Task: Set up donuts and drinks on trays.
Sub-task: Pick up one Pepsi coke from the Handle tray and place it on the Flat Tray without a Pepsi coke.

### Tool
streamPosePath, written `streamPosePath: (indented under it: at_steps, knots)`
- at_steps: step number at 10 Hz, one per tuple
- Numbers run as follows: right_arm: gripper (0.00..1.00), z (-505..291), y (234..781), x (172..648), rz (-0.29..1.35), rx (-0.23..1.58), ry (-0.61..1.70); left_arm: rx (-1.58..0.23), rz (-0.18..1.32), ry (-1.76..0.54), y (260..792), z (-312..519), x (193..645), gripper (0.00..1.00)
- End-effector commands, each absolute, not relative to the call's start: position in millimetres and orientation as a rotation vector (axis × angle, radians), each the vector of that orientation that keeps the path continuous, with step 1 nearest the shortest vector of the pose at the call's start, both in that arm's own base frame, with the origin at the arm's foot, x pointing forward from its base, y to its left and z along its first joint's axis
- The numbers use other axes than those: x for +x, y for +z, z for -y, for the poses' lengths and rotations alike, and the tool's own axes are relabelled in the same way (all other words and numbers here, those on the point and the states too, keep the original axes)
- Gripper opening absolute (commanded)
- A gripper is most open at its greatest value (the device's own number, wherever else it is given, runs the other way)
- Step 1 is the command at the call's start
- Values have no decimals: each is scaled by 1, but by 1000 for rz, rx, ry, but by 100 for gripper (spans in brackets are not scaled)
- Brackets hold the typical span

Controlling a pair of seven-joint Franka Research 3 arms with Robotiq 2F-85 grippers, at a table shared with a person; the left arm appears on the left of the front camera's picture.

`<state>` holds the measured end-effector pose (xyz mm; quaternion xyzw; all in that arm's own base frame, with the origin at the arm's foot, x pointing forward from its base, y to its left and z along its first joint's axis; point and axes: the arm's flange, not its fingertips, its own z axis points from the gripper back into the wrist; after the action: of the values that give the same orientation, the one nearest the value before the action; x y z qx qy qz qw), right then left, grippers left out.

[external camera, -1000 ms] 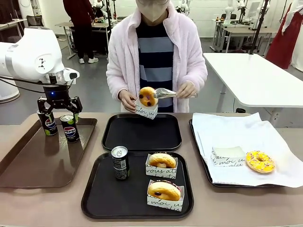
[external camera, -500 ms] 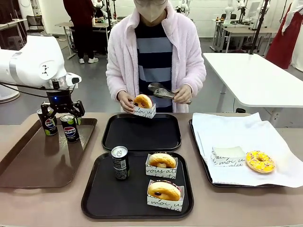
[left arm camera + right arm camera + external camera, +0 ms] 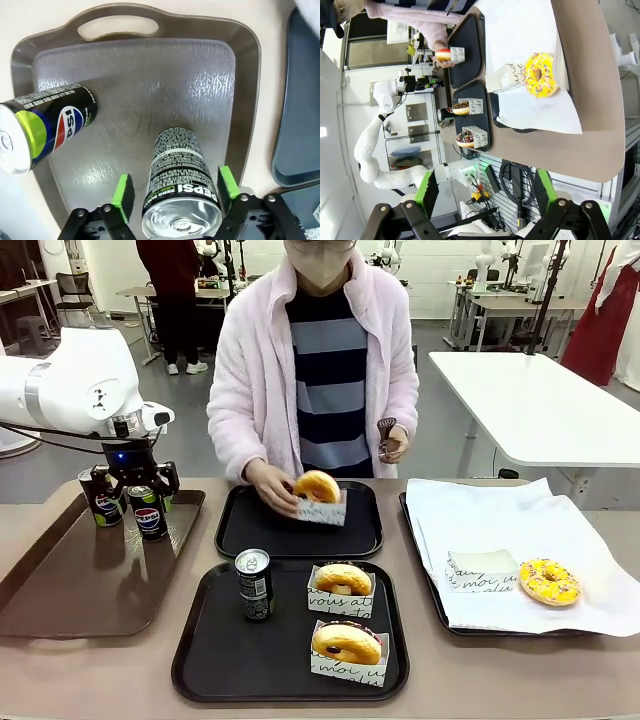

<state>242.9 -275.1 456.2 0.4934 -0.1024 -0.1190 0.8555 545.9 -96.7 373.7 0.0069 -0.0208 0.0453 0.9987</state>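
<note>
Around upright can, left gripper vertical

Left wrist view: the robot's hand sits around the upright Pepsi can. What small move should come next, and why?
Probably close the fingers on the can. The left hand is not yet shut on the can, which stands on the brown tray; the far black tray, where a person sets a boxed donut, has no drink.

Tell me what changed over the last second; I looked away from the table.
The robot's left hand came down and began closing on the nearer Pepsi can. The person lowered a boxed donut onto the far black tray. The near tray stayed as it was.
</note>
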Motion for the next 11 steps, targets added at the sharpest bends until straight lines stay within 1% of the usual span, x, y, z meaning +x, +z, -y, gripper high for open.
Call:
streamPosePath:
  at_steps: [1, 2, 4, 5, 6, 8, 9, 11]
  knots:
    - [100, 277, 456, 244, 235, 1059, -235, -3, 49, 85, 376, 99, 545, 25]
    - [100, 277, 456, 244, 235, 1059, -235, -6, 44, 85, 376, 99, 544, 0]
    - [100, 277, 456, 244, 235, 1059, -235, 5, 30, 81, 381, 99, 543, 0]
    - [100, 277, 456, 244, 235, 1059, -235, 14, 30, 76, 388, 101, 542, 7]
    - [100, 277, 456, 244, 235, 1059, -235, 28, 22, 79, 409, 103, 534, 0]
    - [100, 277, 456, 244, 235, 1059, -235, 66, 31, 66, 479, 112, 503, 0]
    - [100, 277, 456, 244, 235, 1059, -235, 68, 36, 66, 499, 114, 488, 0]
    - [100, 277, 456, 244, 235, 1059, -235, 67, 46, 62, 518, 113, 477, 0]
